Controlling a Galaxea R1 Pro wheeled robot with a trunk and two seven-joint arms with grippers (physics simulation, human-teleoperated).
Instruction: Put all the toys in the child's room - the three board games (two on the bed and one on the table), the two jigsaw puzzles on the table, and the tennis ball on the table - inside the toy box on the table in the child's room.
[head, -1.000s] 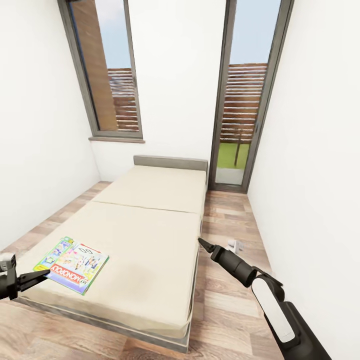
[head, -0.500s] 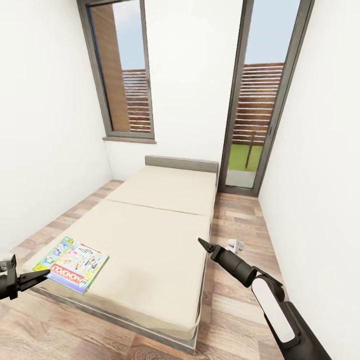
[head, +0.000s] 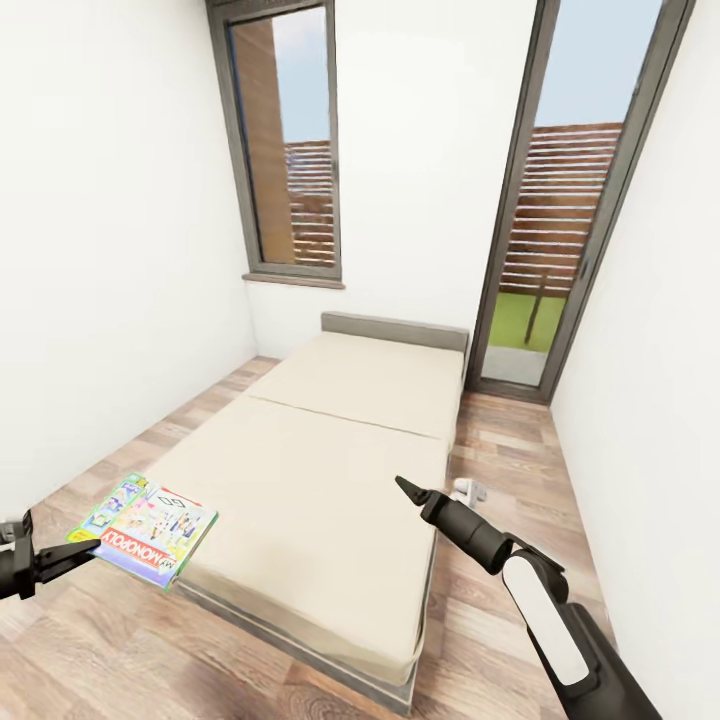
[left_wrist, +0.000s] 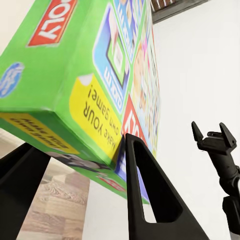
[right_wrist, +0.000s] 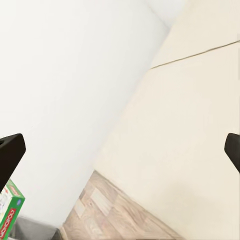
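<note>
Gripping board game (head: 146, 528) edge, left pincer (head: 72, 558)

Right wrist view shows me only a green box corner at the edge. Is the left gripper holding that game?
Observer: Yes. In the left wrist view the left gripper has its fingers clamped on one edge of the board game.
Operator: Is it resting on the bed?
Observer: It looks lifted. In the head view it overhangs the near corner of the bed, with wood floor under part of it.
Operator: Anything near my right gripper?
Observer: A small white thing lies on the floor just past the right gripper.
</note>
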